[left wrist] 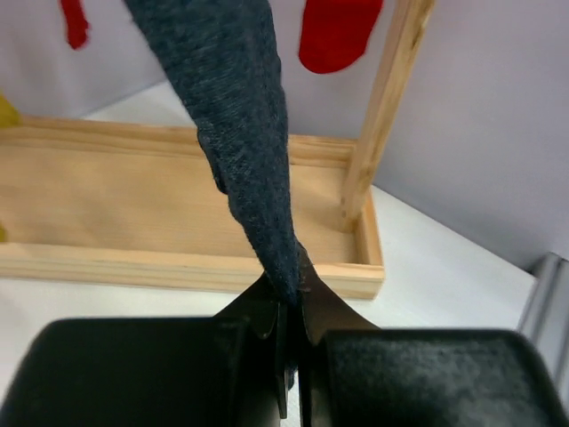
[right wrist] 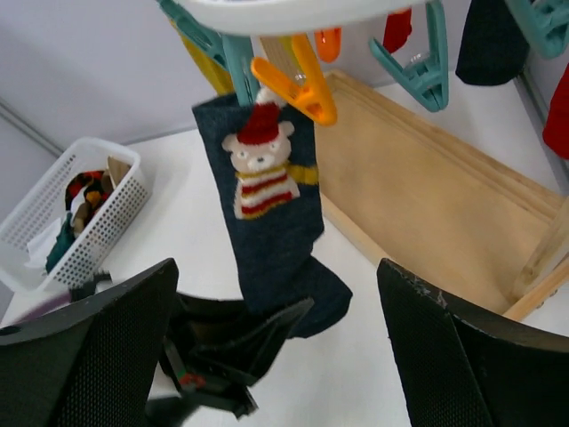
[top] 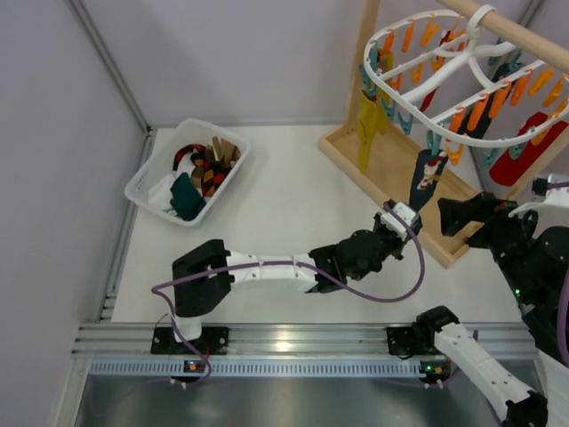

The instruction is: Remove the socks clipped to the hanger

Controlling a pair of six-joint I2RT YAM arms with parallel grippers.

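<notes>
The white hanger [top: 444, 71] hangs from a wooden stand at the back right, with orange and teal clips. A mustard sock [top: 367, 124], a dark navy sock [top: 427, 178] and a red sock [top: 529, 147] hang from it. My left gripper [top: 411, 222] is shut on the navy sock's lower end [left wrist: 240, 116], its tips [left wrist: 292, 298] pinching the fabric. The sock's top, with a bear pattern [right wrist: 267, 205], is still held by a clip [right wrist: 231, 58]. My right gripper [right wrist: 284, 347] is open and empty, facing the sock just to its right.
The stand's wooden tray base [left wrist: 133, 205] lies under the hanger, with an upright post [left wrist: 382, 116]. A white basket [top: 187, 169] holding several socks sits at the back left and shows in the right wrist view [right wrist: 62, 213]. A red sock [left wrist: 338, 31] hangs behind.
</notes>
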